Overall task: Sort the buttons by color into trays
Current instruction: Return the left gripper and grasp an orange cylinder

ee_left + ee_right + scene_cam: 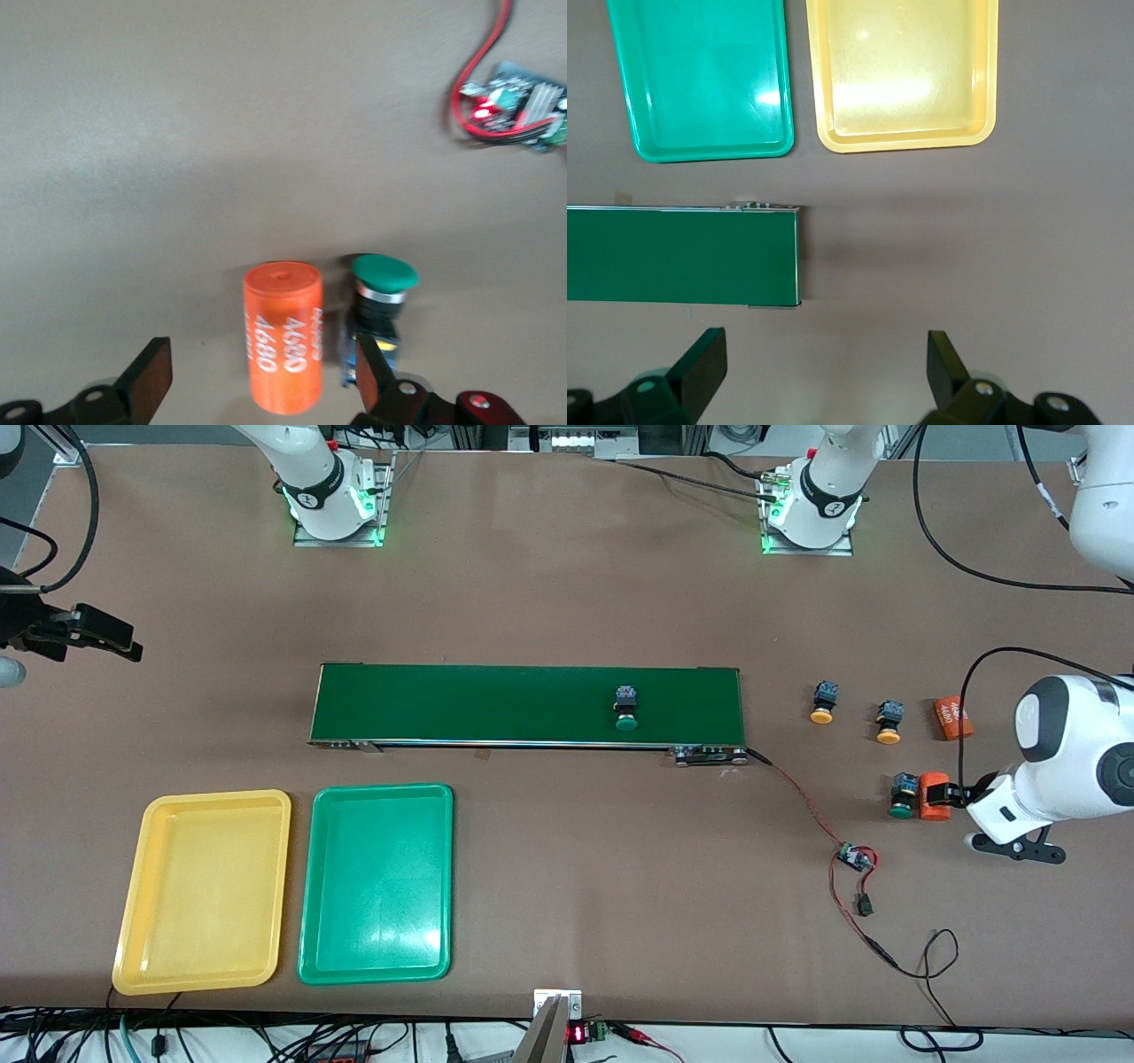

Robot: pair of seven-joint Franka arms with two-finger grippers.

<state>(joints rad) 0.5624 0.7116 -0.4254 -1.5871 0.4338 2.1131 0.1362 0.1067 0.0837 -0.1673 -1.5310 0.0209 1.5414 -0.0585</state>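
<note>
— Tabletop first, please. What do I have?

— Brown table (549,584), both arm bases along its edge away from my front camera, cables hanging off the nearer edge. A dark-green conveyor belt (496,704) lies across the middle with one green-capped button (626,710) on it, toward the left arm's end. The yellow tray (202,890) and green tray (376,883) sit side by side near the table's front edge at the right arm's end, the yellow one nearer the corner; I see nothing in either.

— And the other buttons?

— Two yellow-capped buttons (823,702) (889,722) lie off the belt's end at the left arm's end of the table, an orange cylinder (953,718) just beside them. Nearer my camera, a second green-capped button (902,794) lies just beside another orange cylinder (933,796).

— Pincers?

— I have the left gripper (266,381) low at that pair, fingers spread wide to either side of the orange cylinder, one fingertip (374,367) in front of the button's body. Nothing is clamped. The right gripper (824,372) waits above the table by the belt's end at the right arm's side, fingers wide apart and holding nothing.
</note>
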